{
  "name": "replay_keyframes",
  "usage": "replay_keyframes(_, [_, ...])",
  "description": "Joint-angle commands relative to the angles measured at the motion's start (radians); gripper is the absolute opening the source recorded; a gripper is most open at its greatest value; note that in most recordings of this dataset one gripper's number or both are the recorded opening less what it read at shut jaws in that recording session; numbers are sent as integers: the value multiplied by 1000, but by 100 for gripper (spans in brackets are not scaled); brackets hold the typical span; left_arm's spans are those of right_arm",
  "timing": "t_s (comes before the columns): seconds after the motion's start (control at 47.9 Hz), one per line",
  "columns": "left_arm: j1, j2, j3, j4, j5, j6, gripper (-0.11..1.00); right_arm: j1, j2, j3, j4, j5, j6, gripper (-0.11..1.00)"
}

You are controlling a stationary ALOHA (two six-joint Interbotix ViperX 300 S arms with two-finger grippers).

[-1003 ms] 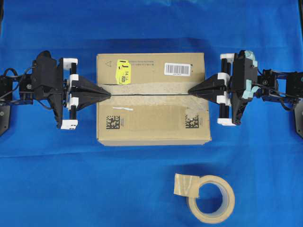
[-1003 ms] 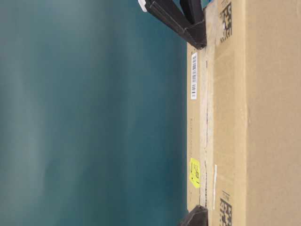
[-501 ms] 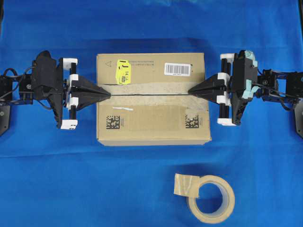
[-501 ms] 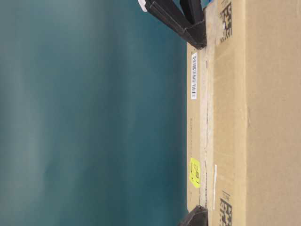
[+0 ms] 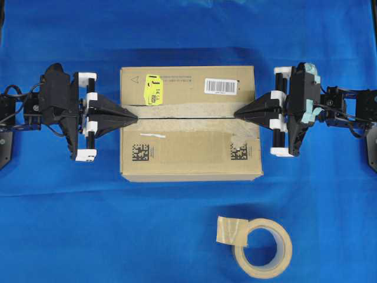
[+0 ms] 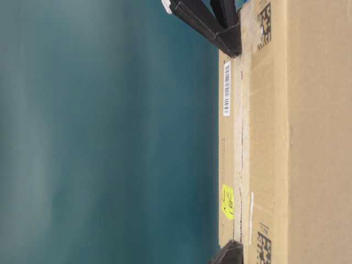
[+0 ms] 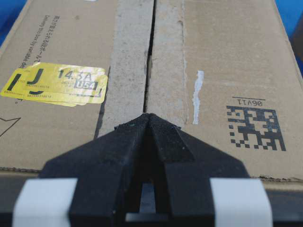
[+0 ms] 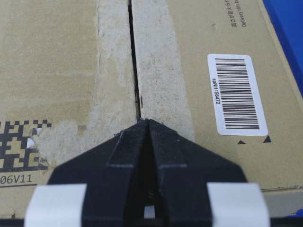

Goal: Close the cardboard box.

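The cardboard box (image 5: pixel 189 122) sits in the middle of the blue cloth (image 5: pixel 118 236), its two long flaps already folded flat and meeting along a thin dark seam (image 5: pixel 188 118) that runs left to right between strips of old tape. The far flap carries a yellow sticker (image 5: pixel 154 89) and a barcode label (image 5: pixel 221 86); the near flap shows two square printed codes.

By my reading the box is stiff corrugated board, probably light if it is empty, with a dry, fairly grippy surface. The flaps likely have some spring and may lift at the seam once pressure goes. There is nothing to pinch on the flat top, so the sensible contact is pressing down near the seam ends, or pushing on the side walls to shift it.

The left gripper (image 5: pixel 134 118) points at the left end of the seam and the right gripper (image 5: pixel 238 113) at the right end; each has its fingers closed together to a point, holding nothing, with the tips at the box's top edge. Whether they press on the board cannot be told.

A roll of tape (image 5: pixel 262 247) lies well apart on the near right of the cloth.

Compared with half a second and a second ago, nothing differs: box, arms and roll are in the same places.
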Motion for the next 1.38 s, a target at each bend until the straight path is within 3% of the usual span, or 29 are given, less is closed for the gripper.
replay_keyframes(0.0, [6,-5,-5,-3,-5,0,3,3,-3,-15,2,-3,0,1])
replay_keyframes(1.358, [6,-5,-6,-3,-5,2,3,23,-31,6,2,-2,3,1])
